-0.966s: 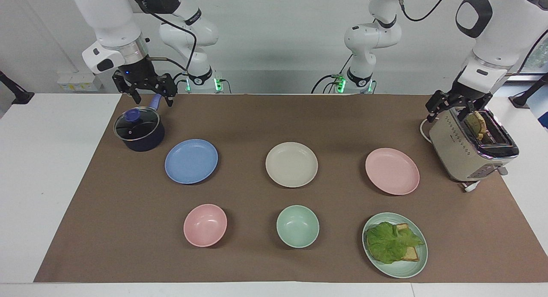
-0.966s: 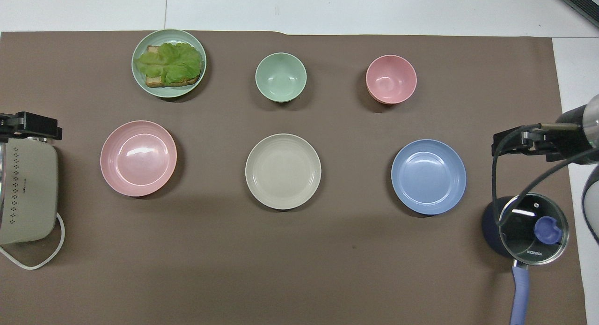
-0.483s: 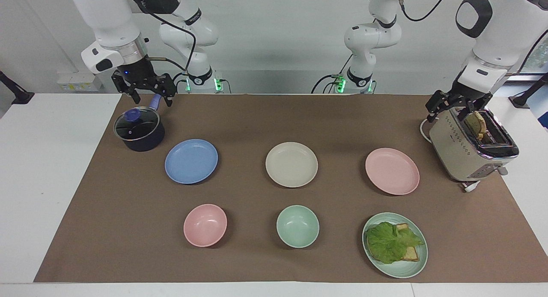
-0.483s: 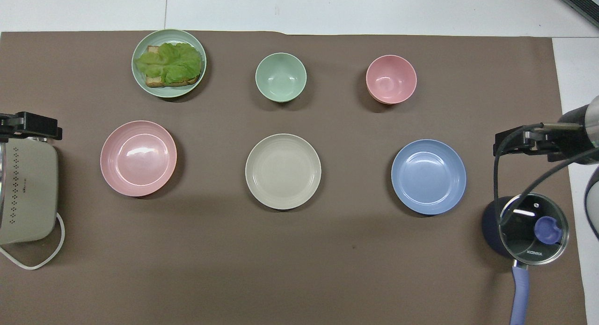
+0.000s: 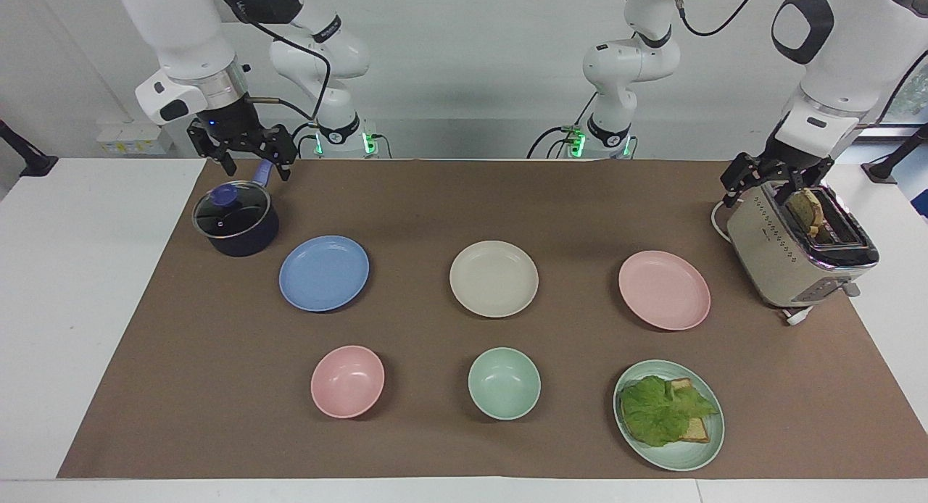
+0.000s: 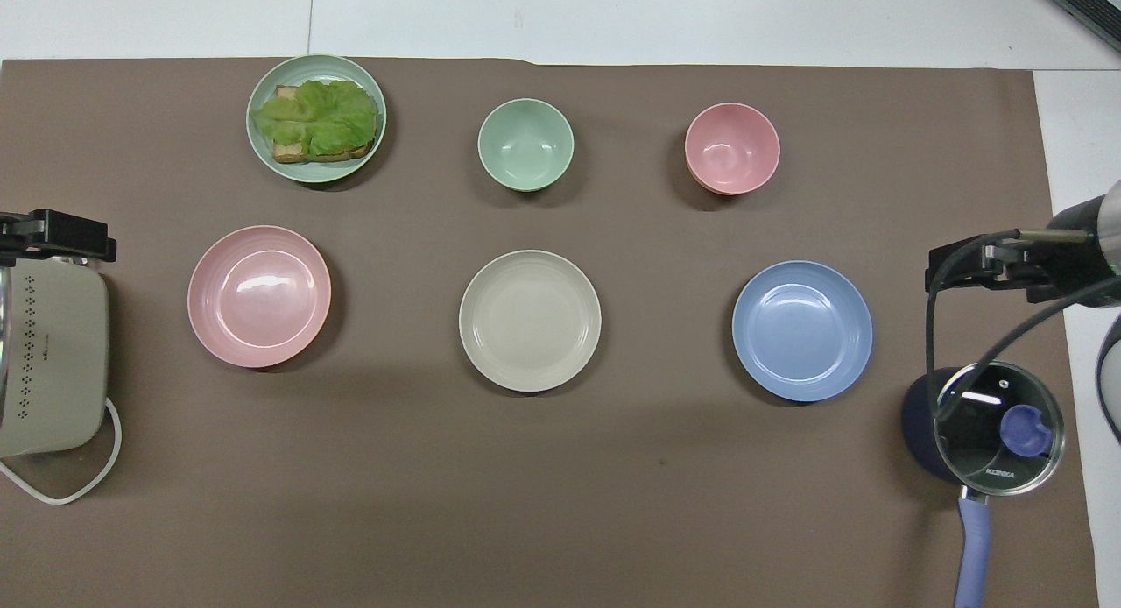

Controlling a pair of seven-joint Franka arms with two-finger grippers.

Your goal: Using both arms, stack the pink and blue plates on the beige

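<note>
While the beige plate [image 5: 494, 278] sits bare at mid-mat, the pink plate [image 5: 664, 289] lies beside it toward the left arm's end, the blue plate [image 5: 324, 272] toward the right arm's. Left gripper [image 5: 774, 185] over the toaster [image 5: 797, 249], right gripper [image 5: 243, 157] over the pot [image 5: 235, 220], both spread, empty.

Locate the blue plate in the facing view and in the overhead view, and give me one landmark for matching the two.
Facing view: the blue plate lies left of centre, beside the dark saucepan.
Overhead view: the blue plate lies right of centre, again beside the saucepan.
Shared landmark: the beige plate sits mid-table in both views, between the blue plate and the pink plate.
</note>
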